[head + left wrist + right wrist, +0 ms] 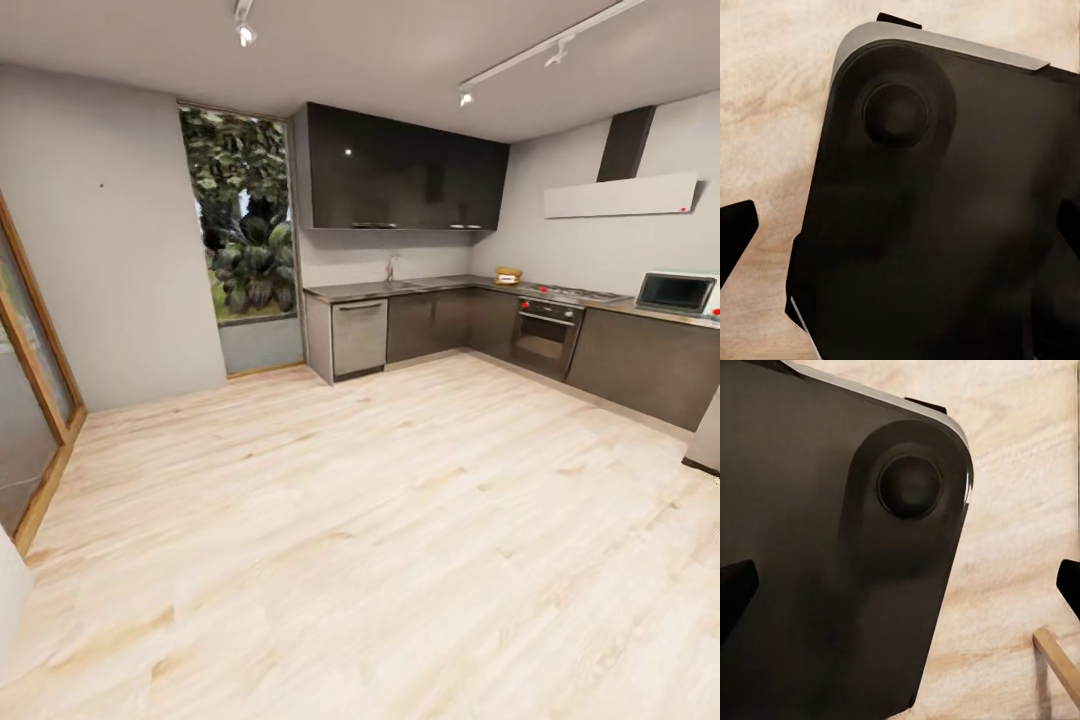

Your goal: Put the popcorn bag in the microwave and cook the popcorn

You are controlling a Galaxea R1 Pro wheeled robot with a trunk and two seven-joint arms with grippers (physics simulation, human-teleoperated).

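Across the room, the small tan popcorn bag [508, 275] stands on the grey countertop [420, 287], near the corner just left of the steel hob [577, 294]. Further right on the same counter, by the picture's edge, is the pale microwave [678, 292] with its dark glass door closed. My left gripper [900, 225] hangs open over my own dark base [945, 225], its black fingertips [735, 234] wide apart with nothing between them. The right gripper [900, 585] is open too, above the base [817, 547] and the wood floor.
A wide light wood floor [350, 520] lies between me and the dark cabinets. Built-in oven [545, 335] under the hob, dishwasher [358, 337], faucet [392, 268], range hood [620, 195]. Window [245, 220] at the back, wood-framed glass door [35, 390] left, grey block [705, 440] at right.
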